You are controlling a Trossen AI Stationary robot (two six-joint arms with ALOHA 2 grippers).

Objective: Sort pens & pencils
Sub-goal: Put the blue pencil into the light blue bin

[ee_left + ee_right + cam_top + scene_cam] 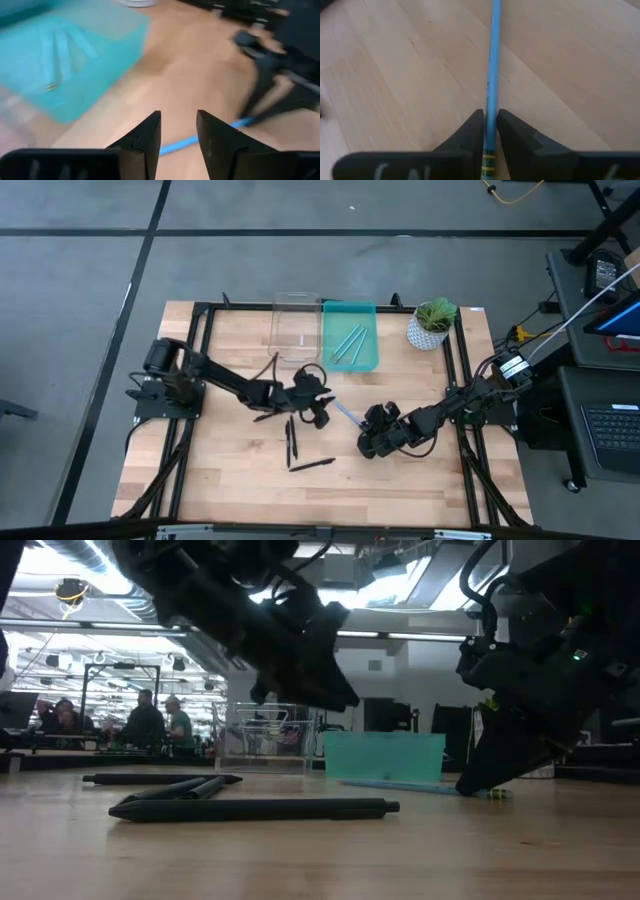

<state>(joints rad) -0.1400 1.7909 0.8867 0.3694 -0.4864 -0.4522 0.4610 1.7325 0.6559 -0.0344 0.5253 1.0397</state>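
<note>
Two black jointed arms trailing black cables, each pincer point(490, 131) with flat tapered fingers point(147, 137).

The desk point(230, 480) was a light wooden top with a dark frame along its edges. At its far side stood a clear bin point(296, 330) and, touching it, a teal bin point(350, 355), with a potted plant point(432, 325) near the far right corner. Black pens point(300, 448) lay on the bare wood toward the middle, two close together and one a little nearer the front. A light blue pencil point(345, 413) lay slantwise just right of them.
</note>
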